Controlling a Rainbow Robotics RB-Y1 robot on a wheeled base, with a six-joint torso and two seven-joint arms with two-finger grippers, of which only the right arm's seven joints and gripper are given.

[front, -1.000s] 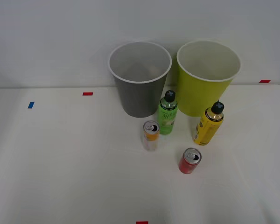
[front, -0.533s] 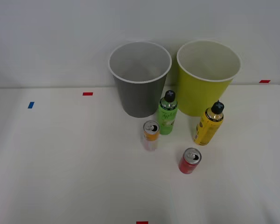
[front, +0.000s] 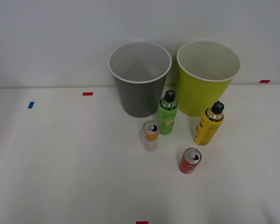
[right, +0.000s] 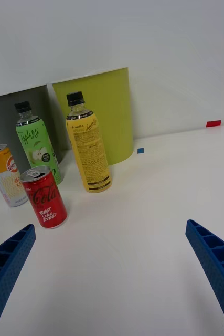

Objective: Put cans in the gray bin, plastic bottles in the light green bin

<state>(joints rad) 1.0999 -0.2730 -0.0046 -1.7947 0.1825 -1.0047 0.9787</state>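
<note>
Front view: green bottle [front: 167, 118] stands before both bins.

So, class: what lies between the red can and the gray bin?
In the front view, the white-and-orange can stands between the red can and the gray bin.

1. We take this for a lab test bench: a bare white table [front: 60, 163] against a plain white wall [front: 51, 37].
2. Small red [front: 87, 94] and blue [front: 31, 105] tape markers dot the tabletop beyond our gripper.
</note>
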